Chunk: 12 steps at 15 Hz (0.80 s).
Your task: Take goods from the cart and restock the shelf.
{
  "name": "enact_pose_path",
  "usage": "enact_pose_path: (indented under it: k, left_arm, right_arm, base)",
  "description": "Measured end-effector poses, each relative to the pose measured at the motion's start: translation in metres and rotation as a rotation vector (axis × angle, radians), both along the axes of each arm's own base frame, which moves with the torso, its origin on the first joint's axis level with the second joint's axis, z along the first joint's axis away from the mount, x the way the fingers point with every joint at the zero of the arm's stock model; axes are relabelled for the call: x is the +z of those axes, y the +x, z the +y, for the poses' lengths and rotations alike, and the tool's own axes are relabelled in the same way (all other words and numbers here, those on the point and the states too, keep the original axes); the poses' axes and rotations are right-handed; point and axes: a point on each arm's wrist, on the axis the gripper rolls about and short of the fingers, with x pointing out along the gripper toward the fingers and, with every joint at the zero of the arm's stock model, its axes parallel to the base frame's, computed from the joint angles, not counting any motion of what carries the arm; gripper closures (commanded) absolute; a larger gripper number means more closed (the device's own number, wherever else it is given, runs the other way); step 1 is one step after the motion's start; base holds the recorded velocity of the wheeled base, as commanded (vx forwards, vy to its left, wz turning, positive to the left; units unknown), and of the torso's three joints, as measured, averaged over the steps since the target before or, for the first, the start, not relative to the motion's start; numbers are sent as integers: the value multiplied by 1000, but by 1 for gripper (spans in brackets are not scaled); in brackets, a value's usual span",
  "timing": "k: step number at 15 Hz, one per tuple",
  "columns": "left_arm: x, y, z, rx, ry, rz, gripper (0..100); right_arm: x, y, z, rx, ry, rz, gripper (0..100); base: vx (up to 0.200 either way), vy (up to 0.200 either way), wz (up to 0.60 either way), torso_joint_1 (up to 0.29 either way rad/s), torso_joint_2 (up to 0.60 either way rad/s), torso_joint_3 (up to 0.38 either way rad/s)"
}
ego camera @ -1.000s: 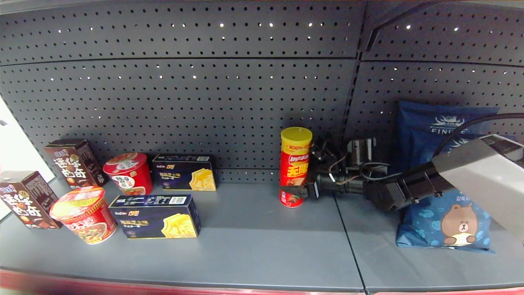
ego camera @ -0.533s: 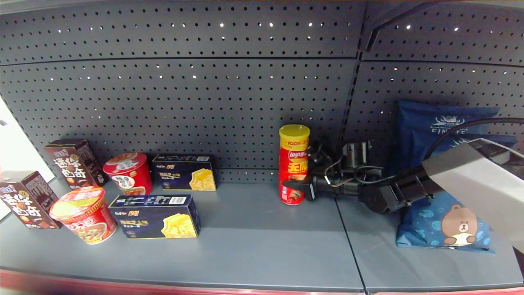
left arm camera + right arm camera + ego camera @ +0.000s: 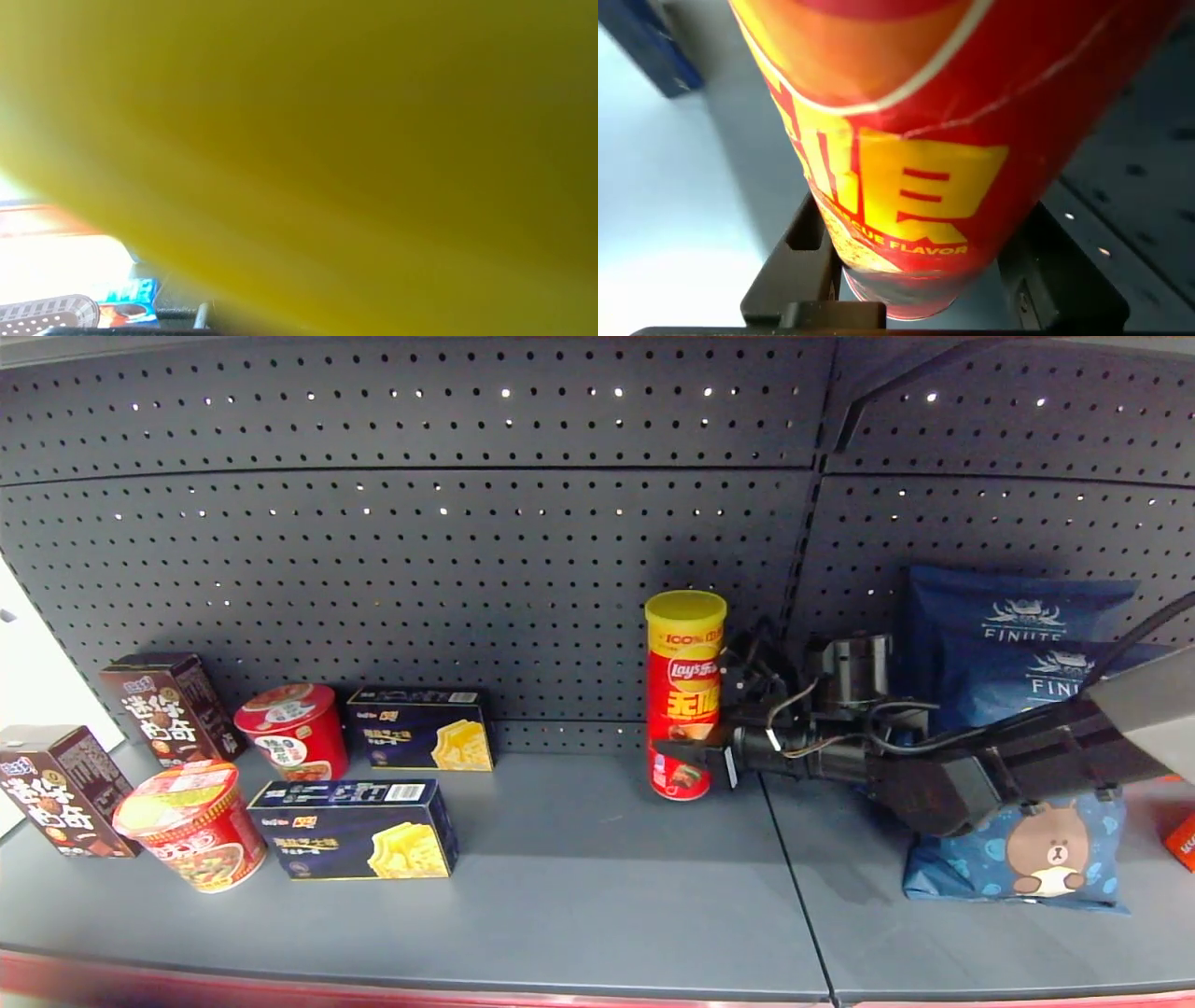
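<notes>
A tall red chips can (image 3: 684,695) with a yellow lid stands upright near the back of the grey shelf (image 3: 579,887), close to the pegboard wall. My right gripper (image 3: 687,761) reaches in from the right and is shut on the can's lower part. In the right wrist view the can (image 3: 906,159) sits between the black fingers (image 3: 799,271), with the right gripper (image 3: 920,285) closed around its base end. A blurred yellow surface (image 3: 327,140) lies very close to the left wrist camera.
Blue snack bags (image 3: 1013,737) lean at the right behind my arm. Two red noodle cups (image 3: 191,821), two dark blue boxes (image 3: 359,829) and two brown boxes (image 3: 56,789) crowd the left. Bare shelf lies in front of the can.
The right gripper has shifted the can slightly to the right and higher in the view. The arm's outer link has swung off to the right.
</notes>
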Motion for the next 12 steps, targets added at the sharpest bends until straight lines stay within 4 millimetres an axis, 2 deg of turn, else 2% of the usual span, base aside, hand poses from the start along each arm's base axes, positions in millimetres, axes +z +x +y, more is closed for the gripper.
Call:
enact_pose_path:
  k: [3,6,9,12]
  left_arm:
    - [0,0,0,-1,0,0,100]
    - [0,0,0,3,0,0,100]
    - [0,0,0,6,0,0,100]
    - [-1,0,0,6,0,4,100]
  right_arm:
    - [23,-40,-10,-59,31,5,100]
    - [33,-86,-8,-116,141,12,100]
    - [22,-118,-11,-119,199,2,100]
    - [6,-138,-22,-120,190,17,100]
  base:
    - [0,0,0,0,0,0]
    - [0,0,0,0,0,0]
    - [0,0,0,0,0,0]
    - [0,0,0,0,0,0]
